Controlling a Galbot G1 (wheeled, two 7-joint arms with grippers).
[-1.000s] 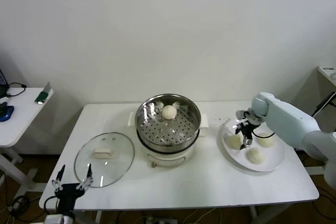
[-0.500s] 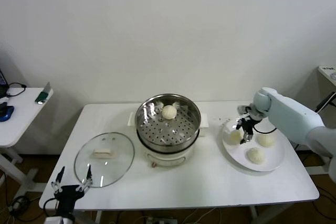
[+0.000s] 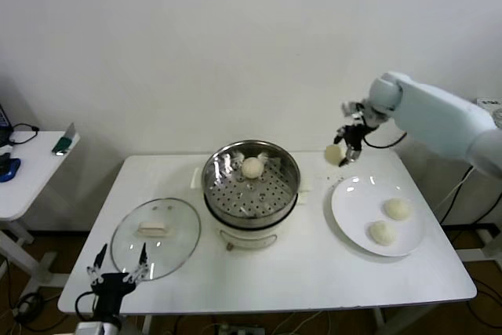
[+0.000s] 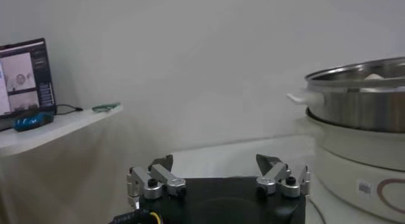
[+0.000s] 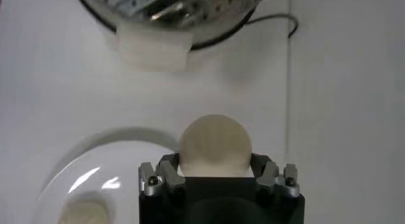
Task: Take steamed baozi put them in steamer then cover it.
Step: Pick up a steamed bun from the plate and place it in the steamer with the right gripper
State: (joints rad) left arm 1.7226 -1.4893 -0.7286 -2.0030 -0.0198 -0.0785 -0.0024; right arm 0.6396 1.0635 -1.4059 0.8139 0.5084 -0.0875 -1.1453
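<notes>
- Standing against a plain white wall, a white rectangular worktop (image 3: 314,272) carries all the cooking things.
- At the middle of the worktop sits the steamer (image 3: 251,182), a shiny steel basket with a perforated floor on a cream-white pot base; one steamed baozi (image 3: 252,167) lies inside it, toward the wall side.
- The cover (image 3: 155,237), a clear glass lid with a cream bar handle, lies flat on the worktop to the robot's left of the steamer, close beside it but not touching.
- A flat white plate (image 3: 353,202) rests on the worktop to the robot's right of the steamer, with two baozi (image 3: 397,209) on it, one right of its middle and one toward its front.
- The right claw (image 3: 343,153) is raised in the air above the back of the worktop, between the steamer and the plate, clenched on a fourth baozi (image 5: 215,145); in the right wrist view the bun bulges between the two fingers, with the plate's rim and the steamer's white side handle (image 5: 154,49) on the worktop below.
- The left claw (image 3: 118,276) is held well above the front edge of the worktop, just in front of the cover, fingers spread and grasping nothing.
- A second white side table (image 3: 31,174) stands well apart at the robot's left, holding dark cables and small devices; the left wrist view also shows a lit screen (image 4: 24,67) there.
</notes>
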